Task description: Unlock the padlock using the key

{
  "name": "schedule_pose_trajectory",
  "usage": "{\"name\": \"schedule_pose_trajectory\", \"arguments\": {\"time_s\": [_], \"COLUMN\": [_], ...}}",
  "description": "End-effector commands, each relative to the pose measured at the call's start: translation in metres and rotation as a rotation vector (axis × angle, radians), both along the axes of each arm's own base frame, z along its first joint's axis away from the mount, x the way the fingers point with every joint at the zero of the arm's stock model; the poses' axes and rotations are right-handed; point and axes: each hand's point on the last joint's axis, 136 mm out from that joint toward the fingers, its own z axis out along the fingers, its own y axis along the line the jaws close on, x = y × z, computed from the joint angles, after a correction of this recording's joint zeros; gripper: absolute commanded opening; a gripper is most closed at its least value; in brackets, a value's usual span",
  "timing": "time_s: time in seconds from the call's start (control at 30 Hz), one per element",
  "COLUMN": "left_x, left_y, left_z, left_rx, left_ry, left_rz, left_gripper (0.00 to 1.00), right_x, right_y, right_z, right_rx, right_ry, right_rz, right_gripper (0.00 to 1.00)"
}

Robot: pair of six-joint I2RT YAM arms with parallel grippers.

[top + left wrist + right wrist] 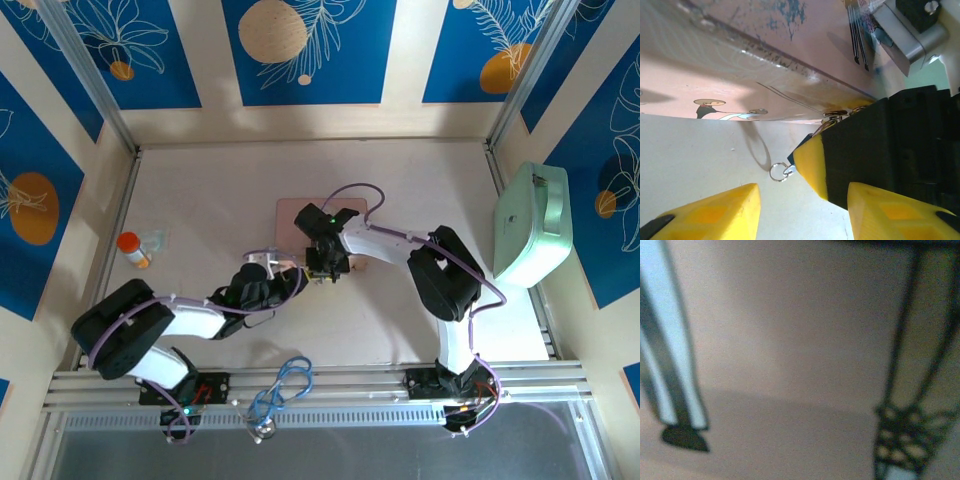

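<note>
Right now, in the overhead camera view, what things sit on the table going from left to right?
orange-capped bottle → pink box → mint-green case

The box [300, 215] lies mid-table [400, 180], with the right gripper [322, 275] at its near edge and the left gripper [295, 281] just left of that. A bottle [133, 249] lies far left, a case [533, 222] far right, and a cord [283, 388] on the near rail. A ring [781, 172] lies before the box, seemingly at the right gripper's tip.
</note>
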Motion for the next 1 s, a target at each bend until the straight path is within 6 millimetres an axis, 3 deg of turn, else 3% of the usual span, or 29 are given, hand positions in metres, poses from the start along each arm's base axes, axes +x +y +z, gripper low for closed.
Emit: {"name": "schedule_pose_trajectory", "arguments": {"time_s": [0.0, 0.1, 0.27, 0.67, 0.97], "left_x": [-0.006, -0.005, -0.004, -0.005, 0.008], "left_y": [-0.012, -0.014, -0.023, -0.03, -0.04], "left_z": [0.002, -0.003, -0.012, -0.028, -0.034], "left_rx": [-0.029, -0.027, -0.031, -0.02, -0.044], "left_ry": [-0.027, -0.025, -0.001, 0.032, 0.024], "left_rz": [-0.042, -0.035, -0.058, -0.069, -0.056], "left_gripper": [0.48, 0.43, 0.24, 0.35, 0.31], "right_x": [-0.012, -0.012, -0.01, -0.012, -0.012], "right_y": [0.012, 0.012, 0.013, 0.014, 0.012], "right_z": [0.002, 0.003, 0.005, 0.006, 0.007], "right_rx": [0.08, 0.112, 0.152, 0.176, 0.185], "right_ry": [0.11, 0.143, 0.176, 0.203, 0.211], "right_rz": [0.022, 0.01, -0.001, -0.008, -0.017], "right_gripper": [0.25, 0.25, 0.25, 0.25, 0.24]}}
